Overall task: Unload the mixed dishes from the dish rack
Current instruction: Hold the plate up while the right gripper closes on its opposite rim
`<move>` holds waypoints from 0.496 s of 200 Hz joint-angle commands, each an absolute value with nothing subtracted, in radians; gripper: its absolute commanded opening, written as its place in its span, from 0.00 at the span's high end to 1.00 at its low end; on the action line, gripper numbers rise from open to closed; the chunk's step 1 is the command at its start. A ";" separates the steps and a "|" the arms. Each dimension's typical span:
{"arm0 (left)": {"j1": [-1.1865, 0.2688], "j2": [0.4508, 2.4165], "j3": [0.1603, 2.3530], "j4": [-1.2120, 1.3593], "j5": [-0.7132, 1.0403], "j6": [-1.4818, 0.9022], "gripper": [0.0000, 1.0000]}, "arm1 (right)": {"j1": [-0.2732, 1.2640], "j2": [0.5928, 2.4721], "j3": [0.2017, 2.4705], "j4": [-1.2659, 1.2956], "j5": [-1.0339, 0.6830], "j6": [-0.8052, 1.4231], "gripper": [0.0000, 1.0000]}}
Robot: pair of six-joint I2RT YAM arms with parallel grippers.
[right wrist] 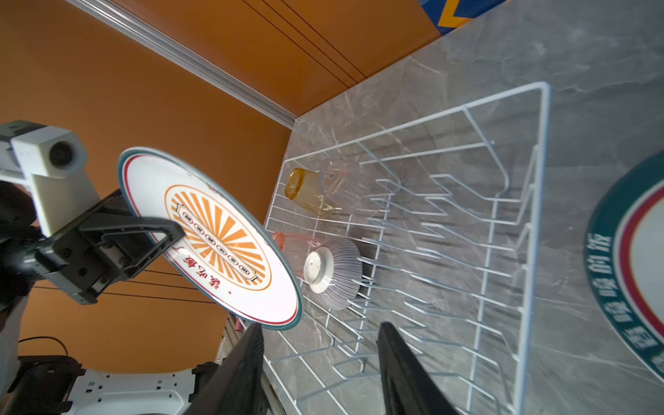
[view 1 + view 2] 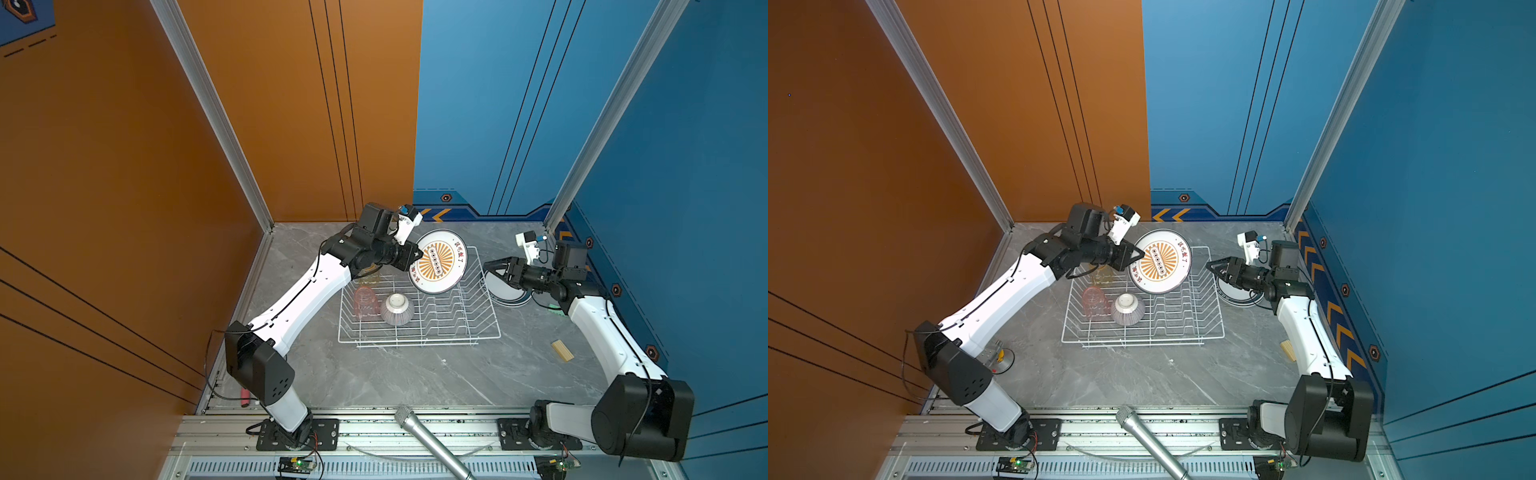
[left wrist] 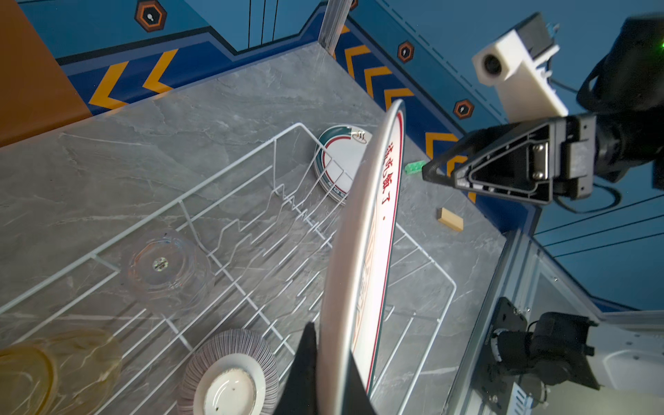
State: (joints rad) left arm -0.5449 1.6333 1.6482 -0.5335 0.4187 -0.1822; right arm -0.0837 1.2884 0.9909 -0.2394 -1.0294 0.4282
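On the left, the left gripper (image 2: 415,256) is clamped on the rim of the orange-sunburst plate (image 2: 436,262), held tilted above the back of the dish rack (image 2: 419,343), whose plate slots are bare. The amber tumbler (image 1: 305,192), a clear tumbler (image 3: 167,266), the pink tumbler (image 2: 365,301) and the striped bowl (image 2: 397,309) are in the rack, so roughly half looks undone. On the right, a stack of plates (image 2: 500,291) lies on the table just beside the rack, with the right gripper (image 2: 490,269) above it, jaws apart and empty.
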 commanded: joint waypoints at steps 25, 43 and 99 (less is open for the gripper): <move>-0.502 1.604 1.555 -0.204 0.595 -0.391 1.00 | -0.012 1.287 0.959 -0.031 -1.136 0.544 0.47; -0.496 1.608 1.530 -0.126 0.623 -0.433 1.00 | 0.001 1.296 0.958 -0.002 -1.132 0.567 0.45; -0.495 1.626 1.455 0.079 0.694 -0.582 1.00 | 0.021 1.330 0.950 0.130 -1.121 0.667 0.45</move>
